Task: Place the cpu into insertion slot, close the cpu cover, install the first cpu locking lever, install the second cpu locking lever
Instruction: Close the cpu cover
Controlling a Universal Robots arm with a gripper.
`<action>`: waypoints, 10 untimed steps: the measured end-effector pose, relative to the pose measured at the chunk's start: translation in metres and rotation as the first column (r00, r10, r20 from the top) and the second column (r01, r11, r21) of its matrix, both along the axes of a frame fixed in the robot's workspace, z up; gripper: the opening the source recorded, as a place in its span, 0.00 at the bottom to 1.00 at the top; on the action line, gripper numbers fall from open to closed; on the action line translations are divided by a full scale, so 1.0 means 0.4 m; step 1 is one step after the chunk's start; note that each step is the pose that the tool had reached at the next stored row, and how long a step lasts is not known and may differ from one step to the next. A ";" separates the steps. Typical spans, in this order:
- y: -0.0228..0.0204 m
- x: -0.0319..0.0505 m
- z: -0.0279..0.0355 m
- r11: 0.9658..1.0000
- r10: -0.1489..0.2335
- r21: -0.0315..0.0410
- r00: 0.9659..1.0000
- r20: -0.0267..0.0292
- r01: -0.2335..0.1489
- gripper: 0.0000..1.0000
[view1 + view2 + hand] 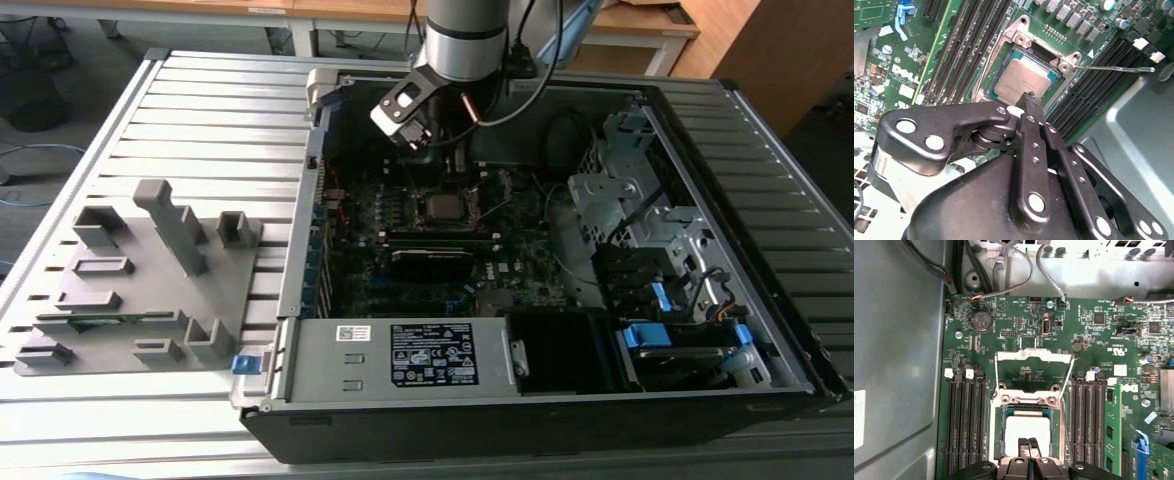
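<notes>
I had one slatted table (pixel 200 110) in the exterior view, carrying one open case (pixel 534 425) and, on that view's left, one grey fixture (pixel 134 290) of upright blocks. One arm (pixel 463 35) reached down into the case and hid the far strip of the one green board (pixel 1019 315) there.

In the first wrist view two banks of memory slots (pixel 966 425) flanked the slot (pixel 1026 411), and one green memory stick (pixel 1112 425) stood beside the bank nearer a blue clip (pixel 1141 445). Two grey cables (pixel 1046 270) hung from the case wall to the board's edge. One coin cell (pixel 981 319) sat near them.

The one cover (pixel 1034 356) was swung open, away from the slot, board showing through its window. I counted two levers (pixel 996 375), thin wires, both unlatched, one sticking out from the slot's end away from the cover, one along the slot's side by the memory stick's bank.

The one cpu (pixel 1026 425) lay flat in the slot. The gripper (pixel 1029 442) had its fingers (pixel 1029 120) pressed together, gripping nothing, tips over the cpu's edge; I could not tell whether they touched it. In the second wrist view its black linkage blocked the cpu's near side
</notes>
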State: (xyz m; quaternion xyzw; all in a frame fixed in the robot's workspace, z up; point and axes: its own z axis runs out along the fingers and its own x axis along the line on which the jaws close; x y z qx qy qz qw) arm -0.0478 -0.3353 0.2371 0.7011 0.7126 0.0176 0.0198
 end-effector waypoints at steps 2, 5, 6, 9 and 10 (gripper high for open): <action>0.000 0.000 0.009 1.000 0.000 0.000 1.000 0.000 0.000 0.11; 0.000 0.000 0.022 1.000 0.000 0.000 1.000 0.000 0.000 0.11; 0.000 0.000 0.027 1.000 0.000 0.000 1.000 0.000 0.000 0.11; 0.000 0.000 0.042 1.000 0.000 0.000 1.000 0.000 0.000 0.11; 0.000 0.000 0.047 1.000 0.000 0.000 1.000 0.000 0.000 0.11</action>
